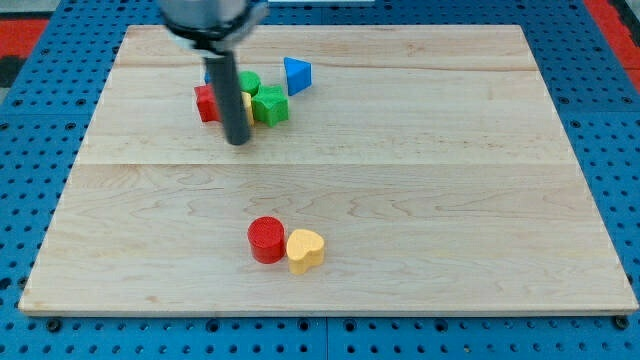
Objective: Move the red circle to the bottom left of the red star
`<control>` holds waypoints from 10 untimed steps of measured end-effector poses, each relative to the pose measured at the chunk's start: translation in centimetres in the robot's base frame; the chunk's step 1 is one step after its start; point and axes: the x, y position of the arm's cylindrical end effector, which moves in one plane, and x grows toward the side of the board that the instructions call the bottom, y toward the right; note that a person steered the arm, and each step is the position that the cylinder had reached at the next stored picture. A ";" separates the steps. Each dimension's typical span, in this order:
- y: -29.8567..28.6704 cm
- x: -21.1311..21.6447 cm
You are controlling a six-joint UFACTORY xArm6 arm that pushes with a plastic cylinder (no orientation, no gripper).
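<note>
The red circle (pixel 266 239) lies near the view's bottom, just left of centre, touching a yellow heart (pixel 305 250) on its right. The red star (pixel 207 103) lies near the view's top left, partly hidden behind my rod. My tip (pixel 239 141) rests on the board just below and to the right of the red star, far above the red circle.
A cluster sits by the red star: a green block (pixel 269 105), another green block (pixel 248 82), a yellow block (pixel 246 104) mostly hidden by the rod, and a blue block peeking behind the rod. A blue triangle (pixel 297 74) lies to their right. The wooden board (pixel 450 200) sits on a blue pegboard.
</note>
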 end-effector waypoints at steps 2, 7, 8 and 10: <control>8.3 6.3; -1.8 16.4; -5.6 16.0; -6.8 11.1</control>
